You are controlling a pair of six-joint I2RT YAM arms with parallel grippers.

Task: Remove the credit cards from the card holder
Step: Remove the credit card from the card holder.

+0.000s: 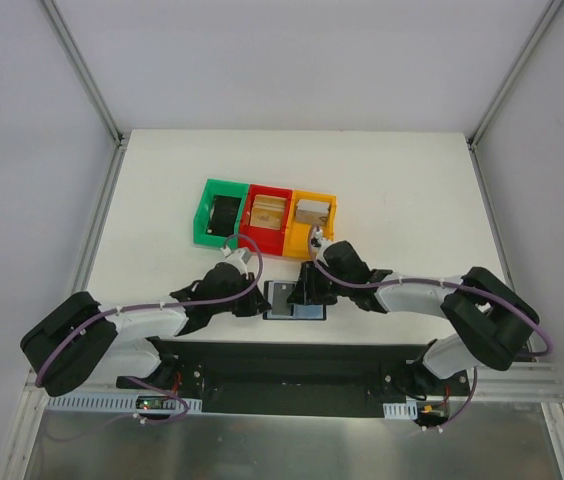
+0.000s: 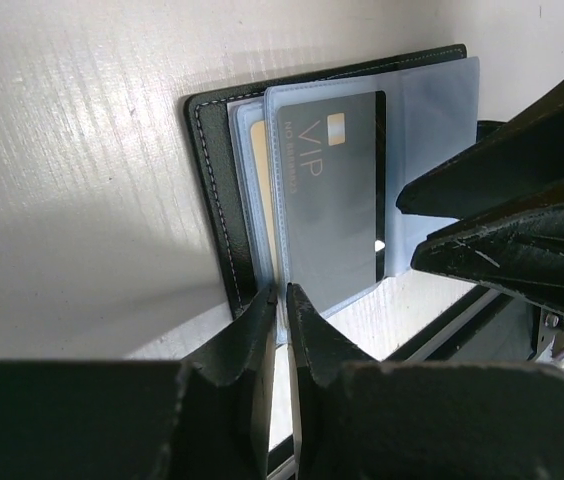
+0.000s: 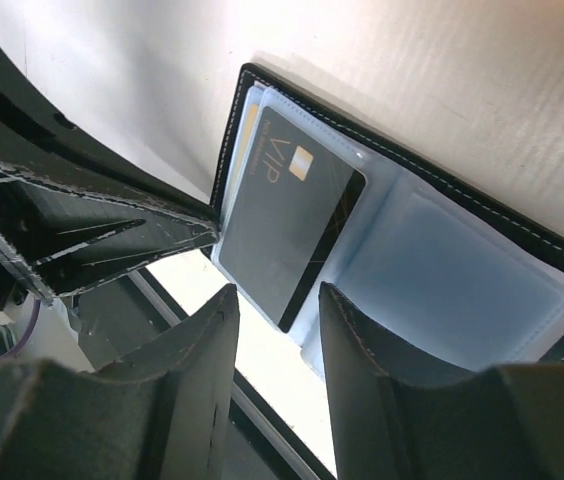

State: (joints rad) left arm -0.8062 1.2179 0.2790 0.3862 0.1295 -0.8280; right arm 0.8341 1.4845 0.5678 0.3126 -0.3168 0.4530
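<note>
1 card holder [image 2: 212, 200] open, pinched by left gripper [image 2: 282, 292] | 2 credit cards [image 2: 332, 200] | right gripper [image 3: 277, 295] spread

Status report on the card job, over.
Left gripper shut on holder sleeve edge. Right gripper open, straddling VIP card end. Card not yet out, holder open. Bins beyond, apart.

Top external: fixed, high and behind the arm bases, facing down and away over the whole table [image 1: 162, 180]; distant, wallet [image 1: 295, 302] small at the near edge.
Left wrist: close above the wallet's left end, facing down past left gripper [image 2: 280, 296].
Right wrist: equally close, above the wallet's near edge, facing down past right gripper [image 3: 277, 292].
Shared by all three: the wallet; in each wrist view, also the opposite gripper.
</note>
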